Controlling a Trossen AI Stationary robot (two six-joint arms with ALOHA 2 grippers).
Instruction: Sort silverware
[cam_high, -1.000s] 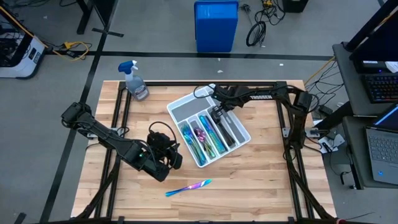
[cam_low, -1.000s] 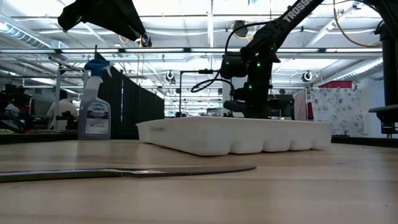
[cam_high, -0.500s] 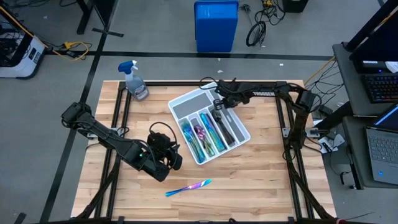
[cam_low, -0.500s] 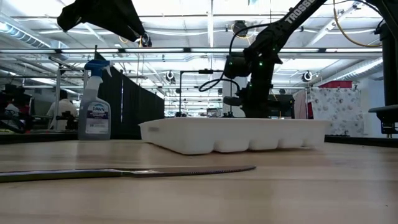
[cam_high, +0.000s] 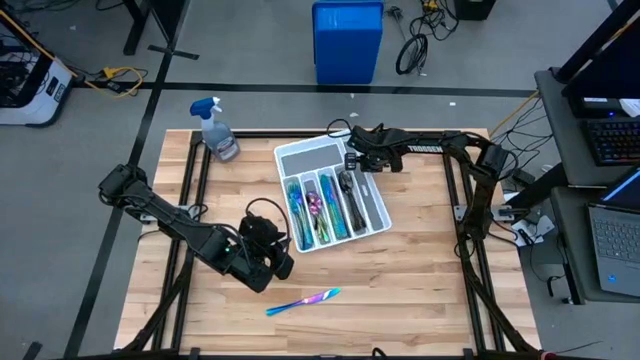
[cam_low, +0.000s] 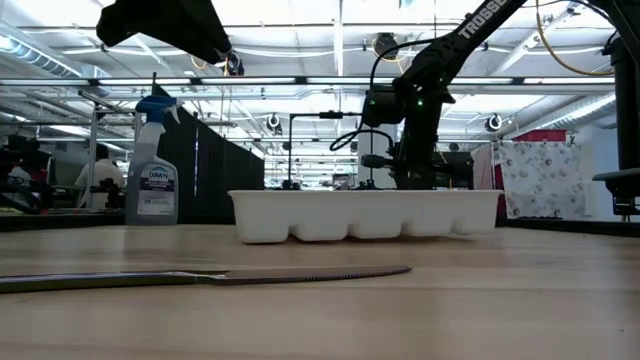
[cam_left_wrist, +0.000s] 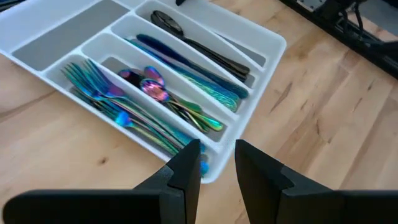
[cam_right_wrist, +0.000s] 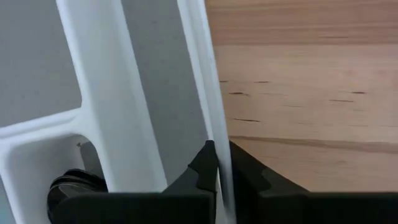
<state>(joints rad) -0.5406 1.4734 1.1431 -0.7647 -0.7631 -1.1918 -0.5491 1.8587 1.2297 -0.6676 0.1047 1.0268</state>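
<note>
Looking down from the high view, the right claw (cam_high: 352, 163) is pinched shut on the right wall of the white tray (cam_high: 300, 152), seemingly to steer it square. Sorted silverware (cam_high: 322, 208) fills its long slots, while one knife (cam_high: 303, 301) lies alone on the desk (cam_high: 420, 280), well on the near side of the tray. The left claw (cam_high: 262, 258) hovers between tray and knife.

From the low view, that knife (cam_low: 200, 277) rests flat, nearer than the tray (cam_low: 365, 214).

By the left wrist view, the left claw (cam_left_wrist: 217, 163) is slightly parted and empty, just beside the tray's (cam_left_wrist: 264, 43) corner.

In the right wrist view, the closed fingers (cam_right_wrist: 202, 165) clamp the tray's thin wall (cam_right_wrist: 208, 93).
</note>
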